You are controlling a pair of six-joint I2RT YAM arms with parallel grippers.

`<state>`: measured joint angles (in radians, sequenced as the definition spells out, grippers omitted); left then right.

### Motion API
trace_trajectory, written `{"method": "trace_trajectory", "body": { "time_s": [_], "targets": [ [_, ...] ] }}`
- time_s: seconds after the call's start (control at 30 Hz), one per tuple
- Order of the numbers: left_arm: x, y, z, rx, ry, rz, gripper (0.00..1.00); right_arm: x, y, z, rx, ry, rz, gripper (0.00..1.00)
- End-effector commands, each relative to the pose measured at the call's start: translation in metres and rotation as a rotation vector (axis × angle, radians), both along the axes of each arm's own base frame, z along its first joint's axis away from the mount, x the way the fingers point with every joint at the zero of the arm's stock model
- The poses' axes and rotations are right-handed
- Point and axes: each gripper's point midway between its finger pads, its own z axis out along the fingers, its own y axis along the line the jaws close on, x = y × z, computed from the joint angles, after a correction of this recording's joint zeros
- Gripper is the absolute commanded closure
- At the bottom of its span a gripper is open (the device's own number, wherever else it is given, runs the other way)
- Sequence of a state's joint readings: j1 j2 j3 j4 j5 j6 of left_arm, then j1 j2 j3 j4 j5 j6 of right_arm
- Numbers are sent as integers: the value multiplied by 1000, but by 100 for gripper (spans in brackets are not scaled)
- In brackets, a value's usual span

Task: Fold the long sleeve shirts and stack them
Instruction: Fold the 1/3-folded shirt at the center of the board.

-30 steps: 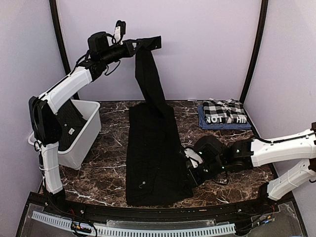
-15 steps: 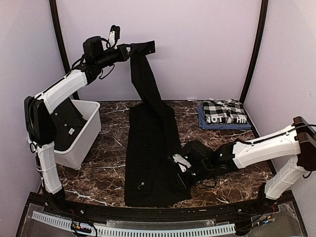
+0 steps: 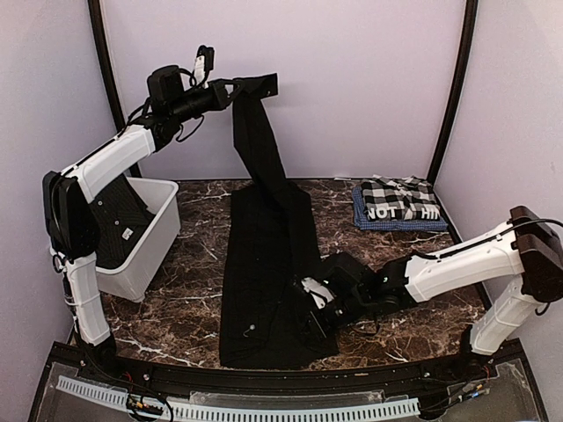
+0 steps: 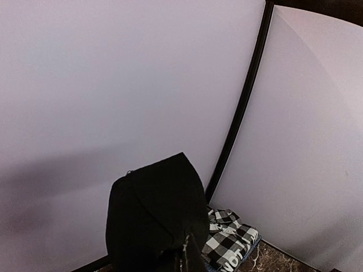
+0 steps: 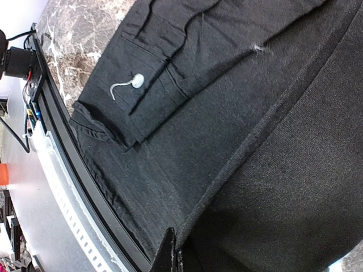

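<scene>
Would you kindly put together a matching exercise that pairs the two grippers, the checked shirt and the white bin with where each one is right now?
Things:
1. left gripper
2. right gripper
3. checked shirt
4. white bin

Places:
A. folded at the far right corner of the table
B. at the table's left edge, with dark cloth inside
C. raised high, shut on one end of the black shirt
D. low on the table, shut on the black shirt's near right edge

Pairs: 1-C, 2-D, 3-A, 4-B.
</scene>
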<state>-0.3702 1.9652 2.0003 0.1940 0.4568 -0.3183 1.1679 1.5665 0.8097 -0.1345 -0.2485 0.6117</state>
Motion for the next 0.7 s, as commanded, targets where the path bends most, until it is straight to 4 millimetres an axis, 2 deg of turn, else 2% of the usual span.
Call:
{"method": "trace_trajectory", "body": {
  "time_s": [0.0, 0.07, 0.13, 0.33, 0.4, 0.5, 0.53, 0.57, 0.6, 0.63, 0.67],
  "targets": [
    [-26, 5, 35, -35, -81, -49, 100, 0, 6, 0, 19, 17, 2, 100],
    [-28, 2, 29, -35, -67, -73, 100, 1, 6, 3, 25, 15, 1, 99],
    [-29, -1, 23, -35, -53, -94, 100, 5, 7, 12, 51, 7, -7, 92],
    [-36, -7, 11, -32, -25, -151, 100, 27, 1, 42, 124, -28, -52, 58],
    [-40, -10, 2, -28, -2, -178, 100, 37, -3, 52, 147, -45, -74, 51],
    [-51, -13, -3, -30, 17, -228, 100, 60, -12, 68, 161, -99, -138, 47],
    [-55, -15, -13, -29, 48, -259, 100, 70, -16, 72, 165, -117, -164, 47],
    [-62, -15, -10, -33, 47, -276, 100, 81, -21, 78, 172, -136, -194, 47],
    [-69, -19, -25, -31, 92, -313, 100, 92, -25, 83, 176, -157, -227, 47],
    [-79, -19, -23, -33, 90, -336, 100, 106, -31, 89, 179, -178, -267, 47],
    [-88, -24, -40, -23, 134, -381, 100, 118, -35, 96, 185, -200, -302, 47]
  ]
}}
